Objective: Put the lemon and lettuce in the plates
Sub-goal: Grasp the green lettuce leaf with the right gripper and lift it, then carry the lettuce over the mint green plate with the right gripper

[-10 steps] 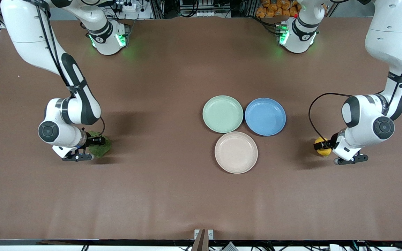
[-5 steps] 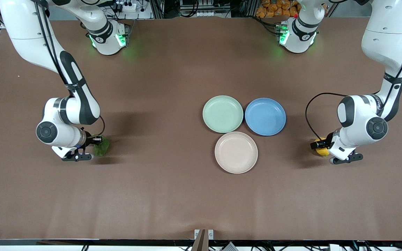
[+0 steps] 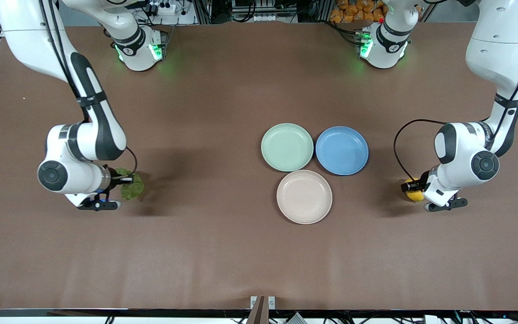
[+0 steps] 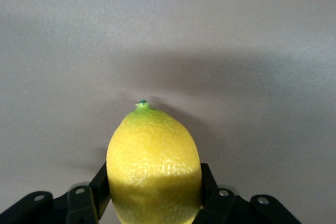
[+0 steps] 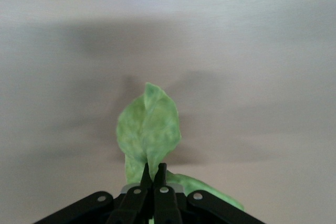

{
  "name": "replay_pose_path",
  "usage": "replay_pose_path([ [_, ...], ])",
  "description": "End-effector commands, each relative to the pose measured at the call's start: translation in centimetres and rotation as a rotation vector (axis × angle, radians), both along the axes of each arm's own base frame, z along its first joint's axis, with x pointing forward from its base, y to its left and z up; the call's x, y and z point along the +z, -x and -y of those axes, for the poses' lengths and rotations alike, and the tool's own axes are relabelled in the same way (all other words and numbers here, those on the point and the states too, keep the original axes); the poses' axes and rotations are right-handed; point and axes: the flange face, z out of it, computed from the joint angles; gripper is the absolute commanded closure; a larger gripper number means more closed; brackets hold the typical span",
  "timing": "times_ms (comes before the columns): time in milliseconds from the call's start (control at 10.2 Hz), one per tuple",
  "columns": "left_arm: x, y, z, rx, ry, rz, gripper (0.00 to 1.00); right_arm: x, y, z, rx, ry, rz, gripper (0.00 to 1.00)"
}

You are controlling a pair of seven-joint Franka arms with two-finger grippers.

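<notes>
My left gripper point(image 3: 416, 186) is shut on the yellow lemon point(image 3: 412, 190), held just above the table at the left arm's end; in the left wrist view the lemon point(image 4: 154, 163) sits between the black fingers point(image 4: 101, 183). My right gripper point(image 3: 124, 181) is shut on the green lettuce point(image 3: 131, 188), lifted a little above the table at the right arm's end; in the right wrist view the leaf point(image 5: 148, 129) hangs from the pinched fingertips point(image 5: 147, 174). The mint green plate point(image 3: 287, 147) and the beige-pink plate point(image 3: 304, 196) lie empty near the table's middle.
A blue plate point(image 3: 341, 150) lies empty beside the mint green plate, toward the left arm's end. The brown table point(image 3: 223, 252) is bare between the grippers and the plates.
The right gripper has risen with the lettuce, which now hangs off the table. The left gripper has closed round the lemon and shifted slightly toward the plates.
</notes>
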Motion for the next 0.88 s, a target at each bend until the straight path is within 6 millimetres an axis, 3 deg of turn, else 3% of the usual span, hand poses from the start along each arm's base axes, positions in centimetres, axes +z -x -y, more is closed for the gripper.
replay_pose_path([
  [0, 4.4, -0.6, 1.9, -0.031, -0.025, 0.069, 1.0, 0.7, 1.0, -7.2, -0.125, 0.001, 0.007, 1.0],
  [196, 7.1, -0.9, 2.6, -0.04, -0.025, 0.11, 1.0, 1.3, 2.2, -13.9, -0.214, 0.027, 0.036, 1.0],
  [294, 7.2, -0.7, 3.4, -0.045, -0.019, 0.094, 1.0, 1.8, 2.6, -16.9, -0.246, 0.034, 0.05, 1.0],
  [589, 7.4, -0.6, 5.8, 0.006, -0.003, 0.085, 1.0, 4.0, 4.0, -23.1, -0.317, -0.036, 0.044, 1.0],
  [785, 8.8, -2.1, 6.4, 0.029, 0.005, 0.124, 1.0, 4.9, 5.0, -26.2, -0.352, -0.059, 0.04, 1.0],
])
